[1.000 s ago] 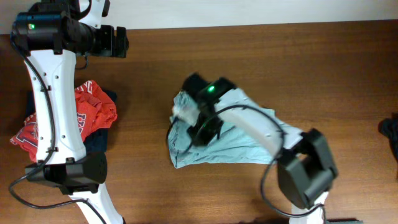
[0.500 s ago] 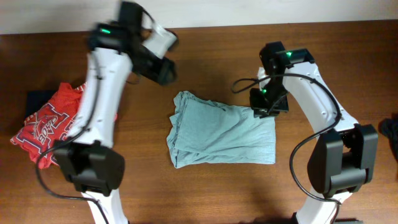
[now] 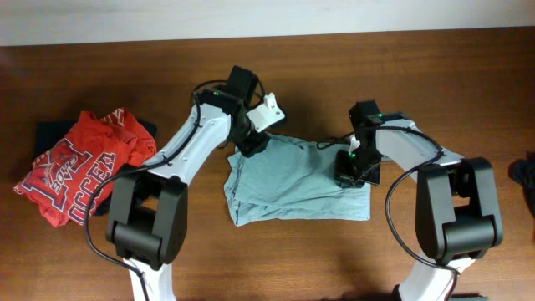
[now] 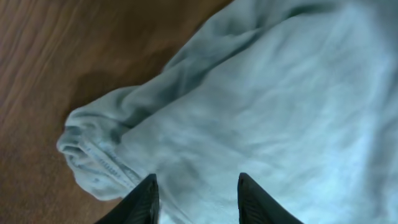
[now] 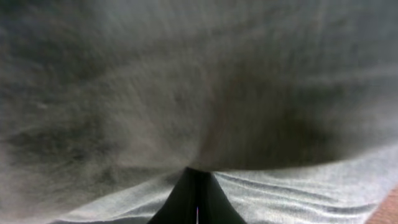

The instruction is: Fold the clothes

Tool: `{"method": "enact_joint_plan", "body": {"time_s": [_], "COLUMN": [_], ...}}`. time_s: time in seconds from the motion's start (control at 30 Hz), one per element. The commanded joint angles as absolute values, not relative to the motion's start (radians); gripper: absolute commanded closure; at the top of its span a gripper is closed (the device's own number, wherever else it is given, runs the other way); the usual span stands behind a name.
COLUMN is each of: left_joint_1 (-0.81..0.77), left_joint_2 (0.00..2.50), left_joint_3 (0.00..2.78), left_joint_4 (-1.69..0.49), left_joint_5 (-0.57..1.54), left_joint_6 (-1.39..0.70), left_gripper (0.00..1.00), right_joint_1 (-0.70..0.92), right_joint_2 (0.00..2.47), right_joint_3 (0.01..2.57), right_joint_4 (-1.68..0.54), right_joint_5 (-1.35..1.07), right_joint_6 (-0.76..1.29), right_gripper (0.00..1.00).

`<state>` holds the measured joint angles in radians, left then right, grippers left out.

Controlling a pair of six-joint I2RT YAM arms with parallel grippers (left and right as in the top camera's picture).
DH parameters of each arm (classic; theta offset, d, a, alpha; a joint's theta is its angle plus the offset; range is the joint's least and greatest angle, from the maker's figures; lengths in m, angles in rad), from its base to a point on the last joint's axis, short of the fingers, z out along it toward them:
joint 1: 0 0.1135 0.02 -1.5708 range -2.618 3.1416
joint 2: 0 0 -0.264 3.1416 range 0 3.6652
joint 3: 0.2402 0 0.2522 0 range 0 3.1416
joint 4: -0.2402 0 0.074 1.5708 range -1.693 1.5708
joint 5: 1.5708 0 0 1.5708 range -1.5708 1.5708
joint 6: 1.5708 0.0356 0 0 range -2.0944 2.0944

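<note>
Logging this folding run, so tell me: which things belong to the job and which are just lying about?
Job: pale teal T-shirt, red printed shirt, navy garment beneath it, left gripper, right gripper.
Lying about: dark thing at the right edge.

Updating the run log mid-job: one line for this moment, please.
step: fold clothes | left fingers: open over T-shirt edge | right fingers: shut on opposite edge | red shirt: crumpled, apart

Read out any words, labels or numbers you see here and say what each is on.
"OCCER", roughly, in white block letters on the crumpled red shirt; the start of the word is lost in folds.
No print shows on the grey-teal T-shirt.
Nothing else is readable.
</note>
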<state>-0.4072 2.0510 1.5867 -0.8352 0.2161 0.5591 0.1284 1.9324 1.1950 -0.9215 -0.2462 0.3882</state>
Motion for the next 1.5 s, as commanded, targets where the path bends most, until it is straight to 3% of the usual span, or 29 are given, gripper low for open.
{"method": "enact_joint_plan", "body": {"time_s": [0.0,0.4,0.67,0.73,0.87,0.97,1.33,1.47], "left_joint_1": [-0.403,-0.376,-0.344,-0.348,-0.370,-0.387,-0.399,-0.402], "left_joint_2": [2.050,2.112,2.099,2.077,1.998,1.933,1.998,2.057], "left_joint_3": [1.497,1.408,1.460,1.497,1.578,1.604,1.589,1.589], "left_joint_4": [-0.759,-0.644,-0.712,-0.754,-0.815,-0.822,-0.820,-0.820], "left_joint_5": [0.080,-0.222,-0.285,-0.283,-0.267,-0.184,0.215,0.223], "left_joint_6": [0.511,0.308,0.244,0.220,0.217,0.234,0.481,0.538], "left_gripper": [0.59,0.62,0.64,0.64,0.63,0.55,0.55,0.55], "right_joint_1": [0.123,0.123,0.122,0.122,0.122,0.122,0.076,0.050], "right_joint_2": [1.919,1.919,1.919,1.915,1.870,1.813,1.748,1.770], "right_joint_3": [1.183,1.183,1.186,1.200,1.229,1.247,1.257,1.254], "right_joint_4": [-0.908,-1.010,-1.035,-1.037,-1.018,-0.993,-0.956,-0.908], "right_joint_5": [-0.229,0.039,0.035,-0.055,-0.264,-0.328,-0.198,-0.198], "right_joint_6": [0.406,0.405,0.395,0.296,0.189,0.173,0.297,0.297], "right_gripper": [0.96,0.96,0.96,0.96,0.96,0.96,0.96,0.96]}}
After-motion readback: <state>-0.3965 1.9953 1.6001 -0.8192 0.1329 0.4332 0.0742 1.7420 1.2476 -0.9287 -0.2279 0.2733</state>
